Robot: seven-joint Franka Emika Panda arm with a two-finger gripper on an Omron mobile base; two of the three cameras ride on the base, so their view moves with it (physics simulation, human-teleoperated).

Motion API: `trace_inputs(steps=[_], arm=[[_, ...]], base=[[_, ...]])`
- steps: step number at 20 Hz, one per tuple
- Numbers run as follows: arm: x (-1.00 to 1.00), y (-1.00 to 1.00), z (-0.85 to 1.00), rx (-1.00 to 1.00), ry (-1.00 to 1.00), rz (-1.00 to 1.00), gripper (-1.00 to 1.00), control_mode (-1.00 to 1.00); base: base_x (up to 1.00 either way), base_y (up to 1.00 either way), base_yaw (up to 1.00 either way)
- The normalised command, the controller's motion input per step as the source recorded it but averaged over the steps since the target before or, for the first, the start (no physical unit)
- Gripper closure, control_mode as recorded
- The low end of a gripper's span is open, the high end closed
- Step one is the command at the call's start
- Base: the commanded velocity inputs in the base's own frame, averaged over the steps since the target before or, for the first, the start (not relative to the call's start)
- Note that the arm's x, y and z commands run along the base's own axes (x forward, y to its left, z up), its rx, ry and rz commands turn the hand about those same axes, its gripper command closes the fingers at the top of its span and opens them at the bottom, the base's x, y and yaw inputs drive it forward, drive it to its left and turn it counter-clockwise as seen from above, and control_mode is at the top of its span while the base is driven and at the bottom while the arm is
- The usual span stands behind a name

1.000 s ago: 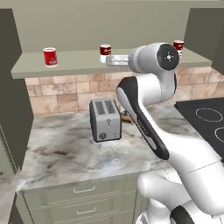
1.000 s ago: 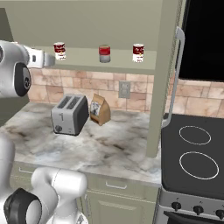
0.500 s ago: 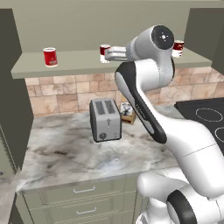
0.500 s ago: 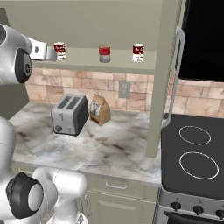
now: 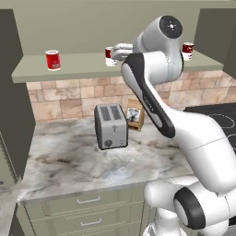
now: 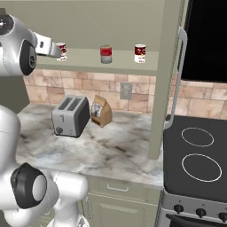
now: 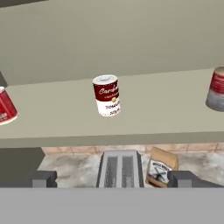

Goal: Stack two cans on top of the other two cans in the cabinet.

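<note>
ahead of end effector [image 7: 112,178]: soup can [image 7: 106,96]

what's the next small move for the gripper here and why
Probably ease the open gripper forward toward the red-and-white soup can. In the hand view that can stands upright on the cabinet shelf, roughly centred ahead of the fingertips and apart from them. Nothing is held, and no can is stacked yet, so closing in for a grasp seems the natural step.

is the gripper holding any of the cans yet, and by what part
Nothing is held. The gripper has its jaws wide apart, short of the red-and-white soup can, which stands free on the beige-green shelf.
</note>
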Motion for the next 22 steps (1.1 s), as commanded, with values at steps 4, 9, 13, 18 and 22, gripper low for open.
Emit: trace_inputs(steps=[4,9,13,18,22], arm=[[0.29,0.00,-0.17,0.00,0.00,0.05,-1.00,-1.00],[0.31,0.00,-0.18,-0.02,0.00,0.07,-1.00,-1.00],[0.32,0.00,-0.09,-0.04,-0.01,0.08,-1.00,-1.00],[0.35,0.00,-0.09,-0.07,-0.02,0.07,-1.00,-1.00],[0.36,0.06,-0.06,-0.07,-0.02,0.06,-1.00,-1.00]], base=[[0.00,0.00,0.00],[0.00,0.00,0.00],[0.00,0.00,0.00],[0.00,0.00,0.00],[0.00,0.00,0.00]])
